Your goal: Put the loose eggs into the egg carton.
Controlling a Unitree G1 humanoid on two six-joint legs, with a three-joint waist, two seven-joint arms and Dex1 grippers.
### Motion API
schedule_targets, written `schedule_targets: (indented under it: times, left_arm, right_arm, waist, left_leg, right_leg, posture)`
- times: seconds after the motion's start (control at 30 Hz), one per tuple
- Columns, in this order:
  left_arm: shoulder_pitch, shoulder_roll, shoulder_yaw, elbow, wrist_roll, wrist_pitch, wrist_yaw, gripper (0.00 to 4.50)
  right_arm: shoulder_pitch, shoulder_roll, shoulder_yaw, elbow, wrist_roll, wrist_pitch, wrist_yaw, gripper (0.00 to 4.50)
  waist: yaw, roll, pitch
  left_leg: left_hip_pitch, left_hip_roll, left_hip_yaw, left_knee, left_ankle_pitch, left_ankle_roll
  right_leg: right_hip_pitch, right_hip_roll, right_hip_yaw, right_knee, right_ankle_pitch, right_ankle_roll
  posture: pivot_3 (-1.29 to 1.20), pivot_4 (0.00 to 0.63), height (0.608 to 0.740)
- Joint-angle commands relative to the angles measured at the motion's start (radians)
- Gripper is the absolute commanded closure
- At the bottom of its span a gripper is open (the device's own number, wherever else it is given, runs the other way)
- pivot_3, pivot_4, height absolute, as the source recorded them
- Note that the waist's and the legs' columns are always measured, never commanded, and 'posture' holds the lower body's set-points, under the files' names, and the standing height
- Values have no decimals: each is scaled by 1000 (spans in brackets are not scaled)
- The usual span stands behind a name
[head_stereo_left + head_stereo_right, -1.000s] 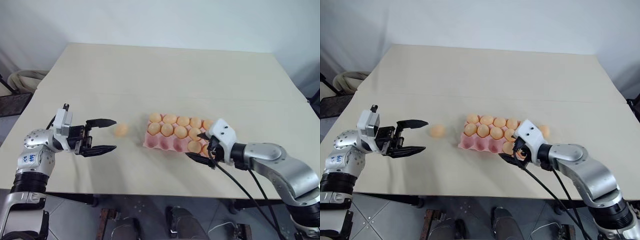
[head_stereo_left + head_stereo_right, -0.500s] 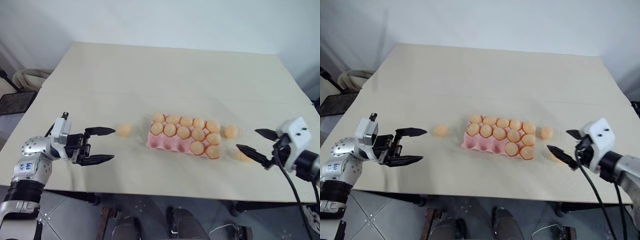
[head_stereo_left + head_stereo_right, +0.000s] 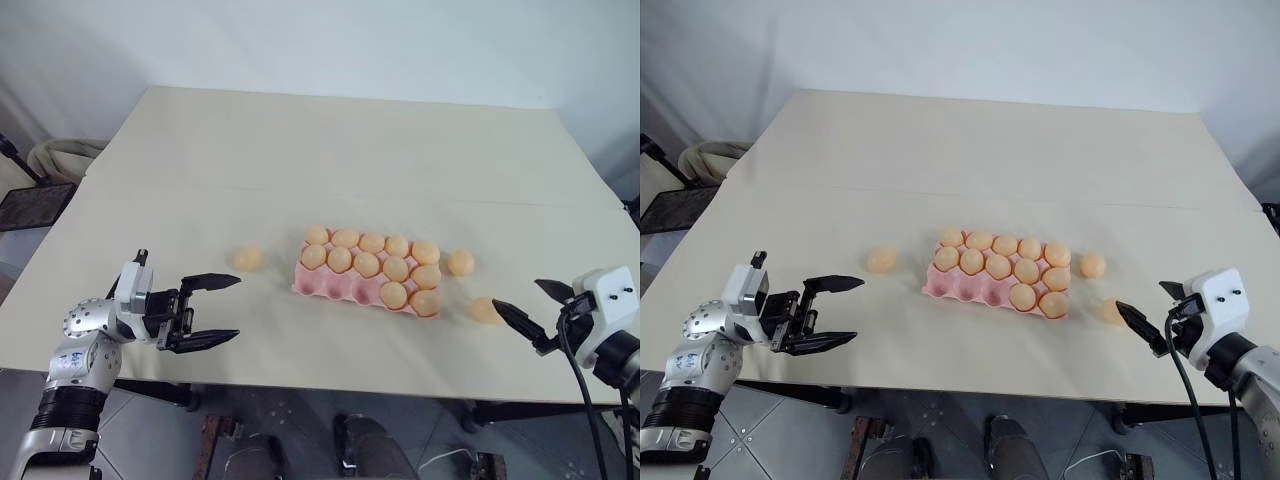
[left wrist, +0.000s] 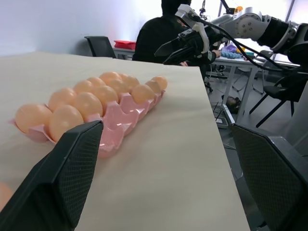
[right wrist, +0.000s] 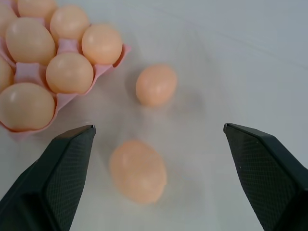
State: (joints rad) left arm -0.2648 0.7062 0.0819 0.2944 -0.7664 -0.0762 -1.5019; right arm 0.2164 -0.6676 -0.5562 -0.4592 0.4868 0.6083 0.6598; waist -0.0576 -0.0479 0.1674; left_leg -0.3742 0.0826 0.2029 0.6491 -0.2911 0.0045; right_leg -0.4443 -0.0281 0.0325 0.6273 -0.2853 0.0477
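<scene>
I see my right pincer (image 3: 1148, 322) swing off the egg carton (image 3: 985, 288), wide open and empty, now facing a loose egg (image 3: 1111, 311).

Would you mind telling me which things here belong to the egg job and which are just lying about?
Belong to the job:
- carton, pink, three front cups unfilled
- egg left of the carton
- egg right of the carton
- egg near the right gripper
- left gripper

Just lying about:
- chair
- person at a desk
</scene>
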Motion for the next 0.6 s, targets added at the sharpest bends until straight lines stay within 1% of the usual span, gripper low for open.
schedule_targets:
  times: [0.03, 0.13, 0.27, 0.37, 0.5, 0.57, 0.6]
  left_arm:
    - [7, 0, 39, -37, 4, 10, -70, 0]
    - [9, -2, 48, -40, 9, 14, -72, 0]
    - [3, -10, 51, -43, 17, 19, -70, 0]
    - [-6, -19, 52, -44, 22, 26, -67, 0]
    - [-16, -35, 49, -33, 37, 25, -72, 0]
    - [-24, -44, 45, -36, 40, 30, -68, 0]
    - [-27, -49, 43, -41, 41, 32, -64, 0]
  right_arm:
    - [29, 23, -28, -61, 14, -38, -16, 28]
    - [84, 48, -51, -90, 19, -76, -5, 28]
    - [206, 114, -118, -137, 70, -156, 45, 28]
    - [277, 146, -132, -130, 59, -215, 60, 28]
    - [279, 156, -89, -118, 38, -251, 42, 28]
    - [231, 148, -33, -98, 9, -248, 16, 28]
    - [201, 144, -8, -81, -8, -248, 1, 28]
  waist:
    - [0, 0, 0]
    - [0, 0, 0]
    - [2, 0, 0]
    - [2, 0, 0]
    - [-5, 0, 0]
    - [-14, 0, 0]
    - [-19, 0, 0]
  left_leg:
    - [0, 0, 0, 0, -1, -1]
    - [0, 0, 0, 0, -1, -1]
    - [0, 0, 0, -1, -1, -1]
    - [0, 0, 0, -1, -1, -2]
    - [1, -1, 1, 0, -1, -1]
    - [2, -1, 1, 0, -1, -1]
    - [4, -1, 1, 0, -1, -1]
  right_leg:
    - [0, 0, 0, 0, 0, 0]
    - [0, 0, 0, 0, 0, 0]
    - [0, 0, 0, 0, 0, 0]
    - [1, 0, -1, 0, 0, 0]
    - [1, -1, 0, -1, -1, -2]
    - [2, -1, 1, -1, -2, -5]
    - [3, -1, 1, -1, -3, -9]
  posture:
    - [0, 150, 740]
    - [0, 150, 740]
    - [0, 150, 740]
    - [0, 150, 740]
    - [0, 150, 740]
    - [0, 150, 740]
    - [0, 150, 740]
